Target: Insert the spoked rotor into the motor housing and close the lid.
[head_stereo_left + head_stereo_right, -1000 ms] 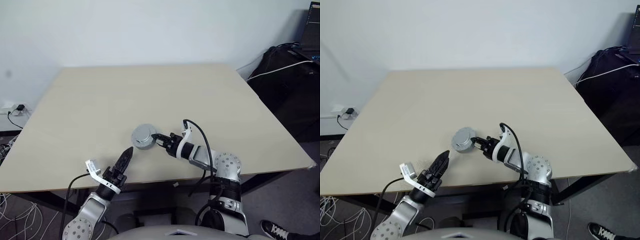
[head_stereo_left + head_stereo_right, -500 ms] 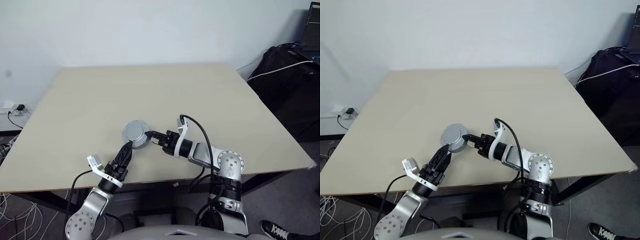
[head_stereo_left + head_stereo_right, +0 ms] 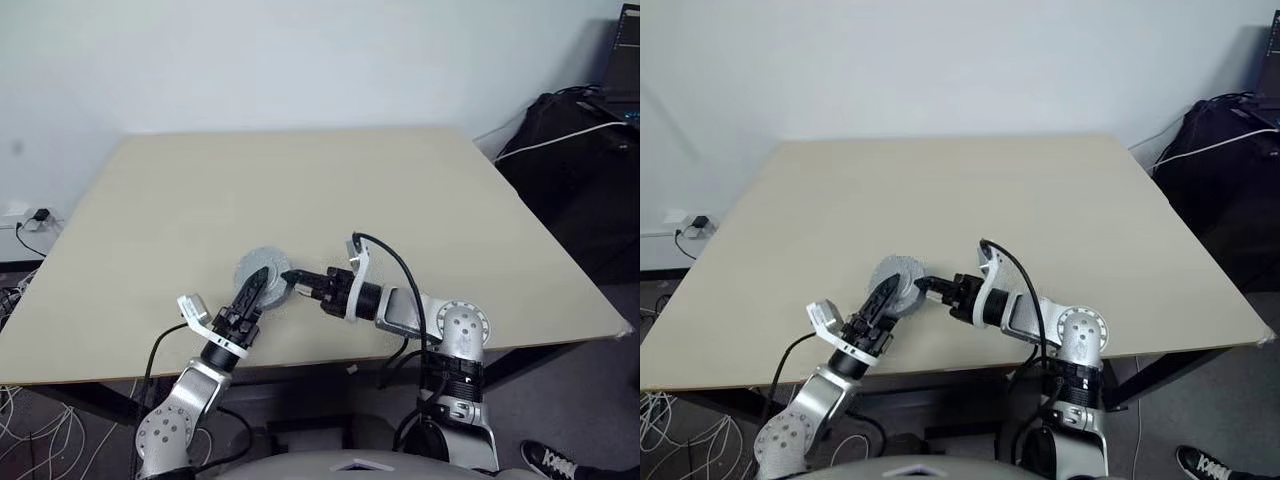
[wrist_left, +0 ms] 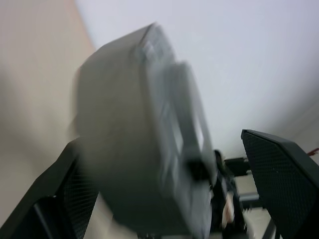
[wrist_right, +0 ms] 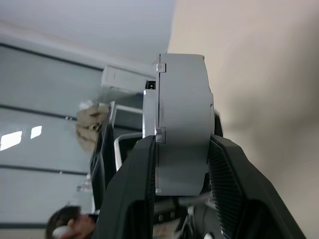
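So right now the right gripper [image 5: 177, 149] has its jaws clamped across the thickness of a round grey assembly, which I take to be the motor housing [image 5: 182, 124] with the lid [image 5: 150, 112] already on it (you can see a seam running around the edge in the right wrist view, thinner disc on one side, thicker body on the other). It's held up off the counter [image 3: 400, 190], near the front edge and between the two arms. No spoked rotor to be seen loose anywhere, so my guess is it's already inside.

The left gripper [image 4: 164, 189] is spread wide, one finger on each side of the housing in its own wrist view, but I can't tell if it's actually touching yet.

Looks to me like the closing or hand-over stage. Next move probably calls for the left jaws to close squarely on the housing without knocking the lid askew, while the right grip keeps steady.
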Tool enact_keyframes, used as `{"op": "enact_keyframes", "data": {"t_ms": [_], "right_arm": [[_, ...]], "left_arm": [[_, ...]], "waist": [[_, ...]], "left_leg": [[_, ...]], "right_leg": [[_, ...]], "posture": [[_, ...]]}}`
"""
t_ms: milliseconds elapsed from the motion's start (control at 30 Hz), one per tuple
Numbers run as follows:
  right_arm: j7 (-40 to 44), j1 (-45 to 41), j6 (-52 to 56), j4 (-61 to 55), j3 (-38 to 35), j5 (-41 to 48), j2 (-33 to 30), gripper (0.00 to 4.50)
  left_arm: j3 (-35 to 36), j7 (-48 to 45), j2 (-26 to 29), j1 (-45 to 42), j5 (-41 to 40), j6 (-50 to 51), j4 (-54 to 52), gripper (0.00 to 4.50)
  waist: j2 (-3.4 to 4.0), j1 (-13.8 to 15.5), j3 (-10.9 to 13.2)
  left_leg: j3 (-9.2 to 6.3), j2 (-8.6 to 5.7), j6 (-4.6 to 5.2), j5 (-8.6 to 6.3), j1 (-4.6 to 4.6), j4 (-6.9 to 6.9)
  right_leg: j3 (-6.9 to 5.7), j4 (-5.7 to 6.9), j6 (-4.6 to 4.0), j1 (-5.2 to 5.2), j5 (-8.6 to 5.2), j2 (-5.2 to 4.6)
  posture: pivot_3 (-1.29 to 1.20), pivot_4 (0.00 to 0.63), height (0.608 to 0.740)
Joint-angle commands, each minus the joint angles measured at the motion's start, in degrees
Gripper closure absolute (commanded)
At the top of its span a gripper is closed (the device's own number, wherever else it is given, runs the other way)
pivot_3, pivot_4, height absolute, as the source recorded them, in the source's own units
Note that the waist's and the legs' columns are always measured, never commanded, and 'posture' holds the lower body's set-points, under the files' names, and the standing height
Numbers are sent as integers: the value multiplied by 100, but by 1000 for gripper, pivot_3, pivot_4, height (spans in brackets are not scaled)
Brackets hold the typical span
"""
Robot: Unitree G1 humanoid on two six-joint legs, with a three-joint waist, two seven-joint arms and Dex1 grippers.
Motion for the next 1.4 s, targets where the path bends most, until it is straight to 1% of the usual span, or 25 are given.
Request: {"op": "enact_keyframes", "data": {"t_ms": [33,400,467,500,667,700,867,1267,1333,1367,1400], "right_arm": [[-68,472,-82,-149,377,528,482,3282],[-456,597,-893,-55,822,1240,86,3282],[-488,592,-983,-42,892,1311,31,3282],[-497,588,-1025,-35,923,1339,9,3282],[-532,589,-1265,-18,1119,1492,-118,3282],[-537,593,-1313,-21,1157,1523,-145,3282],[-544,606,-1470,-53,1277,1615,-247,3282],[-375,611,-1735,-140,1472,1523,-440,3282],[-358,622,-1794,-138,1482,1505,-451,2527],[-351,626,-1826,-130,1482,1486,-458,2344],[-343,628,-1849,-120,1487,1475,-468,1969]], "left_arm": [[-26,-44,-193,-148,-314,12,-10,0],[-129,405,-207,38,-920,210,-177,0],[-152,466,-178,62,-973,246,-194,379],[-174,497,-173,85,-991,253,-209,637],[-271,626,-183,148,-1075,202,-324,2209],[-287,654,-180,152,-1106,182,-349,2266],[-319,770,-198,148,-1212,88,-434,2275],[-250,639,-152,128,-1280,-29,-285,2301],[-243,626,-144,111,-1275,-37,-257,2303],[-243,620,-146,102,-1265,-46,-246,2316],[-247,617,-149,93,-1254,-58,-240,2339]], "waist": [[0,-5,0],[-8,-7,4],[-9,-5,5],[-9,-5,5],[-18,3,10],[-19,2,10],[-21,3,12],[-22,7,12],[-22,7,12],[-22,7,12],[-22,7,12]], "left_leg": [[0,0,1,0,0,0],[-2,1,8,-4,2,1],[-2,2,8,-4,3,3],[-3,2,8,-4,3,4],[-4,2,8,-5,-1,4],[-4,2,8,-5,-1,4],[-3,2,9,-5,1,6],[-3,1,8,-4,1,6],[-3,1,8,-4,1,6],[-2,1,8,-4,1,6],[-2,1,8,-4,1,6]], "right_leg": [[0,0,0,0,0,0],[3,0,-3,2,-2,0],[2,1,-3,3,-2,0],[2,1,-4,3,-2,0],[1,0,-4,1,-3,0],[1,0,-5,0,-3,0],[2,1,-20,3,-12,0],[1,1,-23,3,-13,0],[1,1,-23,3,-13,0],[1,1,-23,3,-13,0],[1,1,-23,3,-13,0]], "posture": [[0,0,740],[0,0,740],[0,0,740],[0,0,740],[0,0,740],[0,0,740],[0,0,740],[0,0,740],[0,0,740],[0,0,740],[0,0,740]]}}
